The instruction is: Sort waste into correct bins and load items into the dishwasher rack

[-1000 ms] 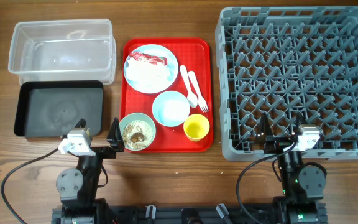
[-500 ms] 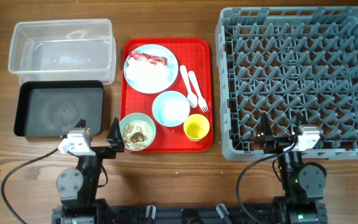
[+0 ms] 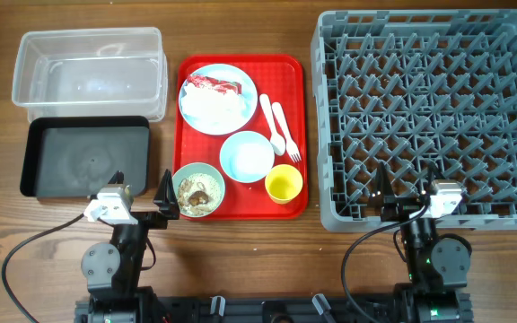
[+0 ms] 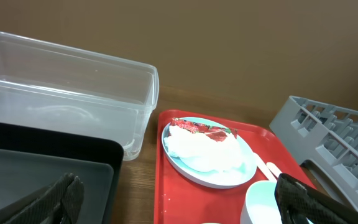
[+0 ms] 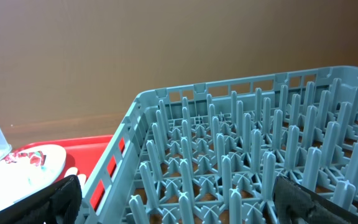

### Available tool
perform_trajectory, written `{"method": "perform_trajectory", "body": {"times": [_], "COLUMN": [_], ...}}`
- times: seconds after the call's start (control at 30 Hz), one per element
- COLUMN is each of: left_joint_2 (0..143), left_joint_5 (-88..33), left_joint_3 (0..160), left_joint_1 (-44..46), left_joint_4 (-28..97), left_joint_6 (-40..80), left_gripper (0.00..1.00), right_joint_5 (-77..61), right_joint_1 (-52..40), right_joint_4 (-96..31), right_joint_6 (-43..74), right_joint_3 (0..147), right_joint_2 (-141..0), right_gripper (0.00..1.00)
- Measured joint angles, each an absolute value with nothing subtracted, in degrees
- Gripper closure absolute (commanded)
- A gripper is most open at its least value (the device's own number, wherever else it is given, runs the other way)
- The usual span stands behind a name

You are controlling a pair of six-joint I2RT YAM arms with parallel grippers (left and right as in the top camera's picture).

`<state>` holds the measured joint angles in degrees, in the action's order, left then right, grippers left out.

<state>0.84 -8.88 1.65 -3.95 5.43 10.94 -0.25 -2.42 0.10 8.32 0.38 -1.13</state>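
Observation:
A red tray (image 3: pixel 240 199) holds a light blue plate (image 3: pixel 245 82) with a red-and-white wrapper (image 3: pixel 212 84) and a white napkin (image 3: pixel 215 106), a light blue bowl (image 3: pixel 247 156), a pale green bowl (image 3: pixel 197 189) with beige food scraps, a yellow cup (image 3: pixel 284 184), and a white fork and spoon (image 3: pixel 276 124). The clear tub (image 3: pixel 90 74) and black tray (image 3: pixel 85 155) lie to the left. The grey rack (image 3: pixel 429 112) is on the right. My left gripper (image 3: pixel 142 191) is open and empty near the black tray's front corner. My right gripper (image 3: pixel 406 182) is open and empty over the rack's front edge.
The left wrist view shows the plate (image 4: pixel 207 155), the wrapper (image 4: pixel 202 129), the tub (image 4: pixel 67 93) and the black tray (image 4: pixel 42 180). The right wrist view shows the rack's pegs (image 5: pixel 241 162) and the red tray's edge (image 5: pixel 101 152).

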Motion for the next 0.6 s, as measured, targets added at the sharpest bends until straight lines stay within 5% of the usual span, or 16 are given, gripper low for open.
{"method": "perform_trajectory", "body": {"times": [0.6], "left_joint_2": [0.84], "left_joint_5": [-10.96], "left_joint_3": [1.48], "left_joint_1": [-3.95], "left_joint_4": [1.50], "left_joint_6": [10.94], "left_gripper": [0.00], "right_joint_5": [-2.00], "right_joint_1": [-2.42], "right_joint_4": [3.49], "right_joint_6": [9.15], "right_joint_3": [0.40], "right_joint_2": [-1.13], "right_gripper": [0.00]}}
